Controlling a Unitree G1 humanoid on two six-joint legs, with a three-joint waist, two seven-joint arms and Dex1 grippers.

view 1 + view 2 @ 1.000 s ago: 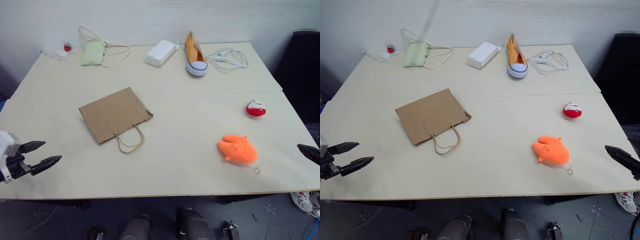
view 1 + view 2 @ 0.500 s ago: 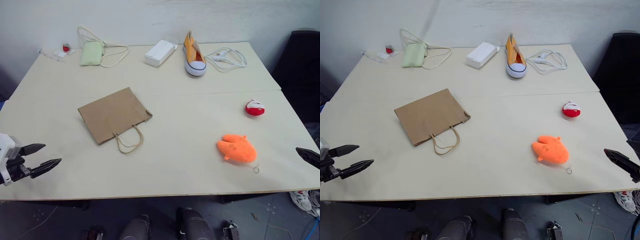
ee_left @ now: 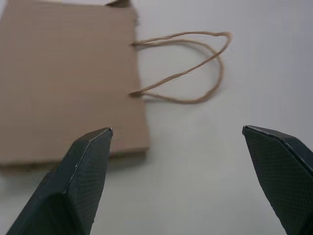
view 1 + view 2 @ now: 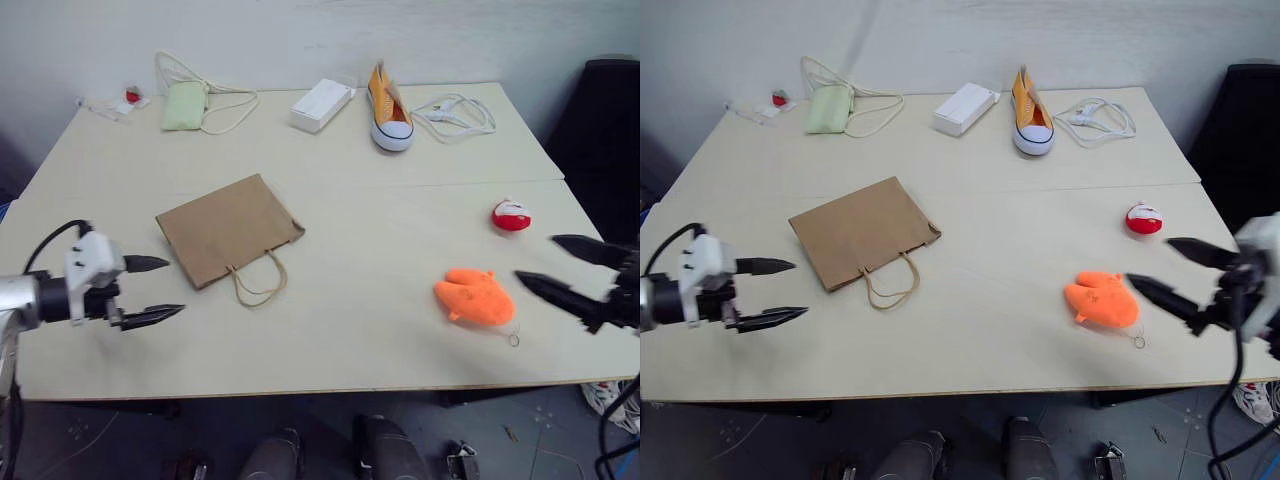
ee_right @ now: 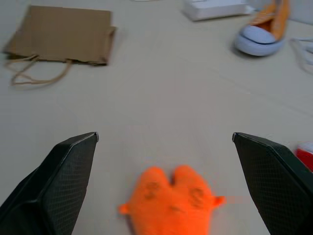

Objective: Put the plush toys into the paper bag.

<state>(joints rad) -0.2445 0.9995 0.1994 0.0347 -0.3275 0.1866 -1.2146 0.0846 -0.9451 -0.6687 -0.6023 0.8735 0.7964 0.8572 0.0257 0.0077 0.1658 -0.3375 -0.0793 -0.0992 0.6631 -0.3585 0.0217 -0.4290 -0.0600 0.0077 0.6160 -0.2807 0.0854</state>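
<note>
Just left of right hand (image 4: 560, 268), spread empty: orange plush (image 4: 474, 297); bag (image 4: 228, 229) far.

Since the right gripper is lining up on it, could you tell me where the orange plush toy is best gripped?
Probably across the orange plush toy's plump middle, coming from the right gripper's side; its ring loop looks too small, and it lies flat, clear of other things.

Soft, even indoor light falls on my pale desk (image 4: 400, 240), bright without glare. Shadows are faint and short, a thin one hugging the paper bag (image 4: 228, 229), so the light perhaps comes from overhead. Head views are fairly sharp. In my right wrist view the orange plush toy (image 5: 171, 203) looks blurred, as does the sneaker (image 5: 264, 30) beyond.
</note>
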